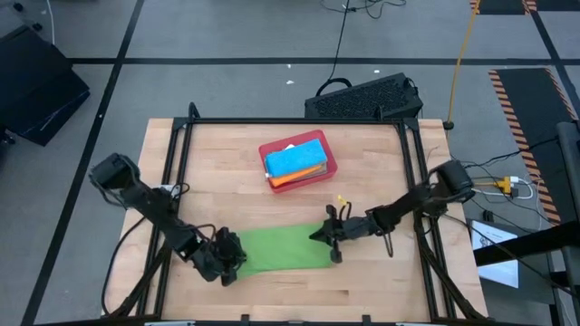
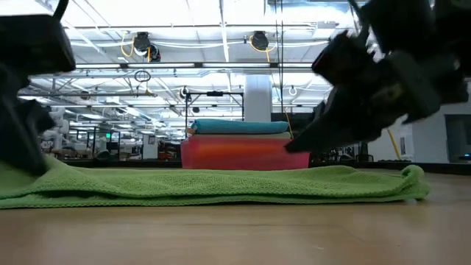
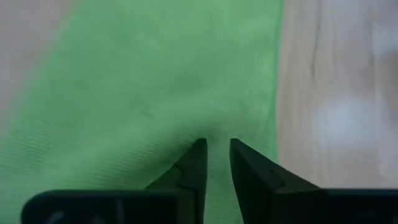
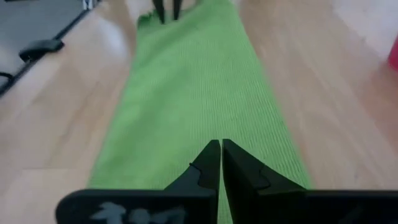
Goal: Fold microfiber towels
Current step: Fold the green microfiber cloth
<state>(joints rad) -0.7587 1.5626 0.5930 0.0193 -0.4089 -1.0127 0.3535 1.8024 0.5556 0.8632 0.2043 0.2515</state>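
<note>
Green towel (image 1: 283,246): laid as a long folded strip along the worktop's (image 1: 362,149) near edge, between both arms.
Left pincer (image 1: 225,256): set on the strip's left end, fingers narrowly parted, cloth bunched at the tips (a true grip cannot be confirmed).
Right pincer (image 1: 328,237): closed, tips at the right end; whether cloth is pinched cannot be told.
Handling: judged soft, light, floppy; best taken at end corners.
Red tray (image 1: 328,165): stacked folded towels (image 1: 295,162) are held behind.
</note>
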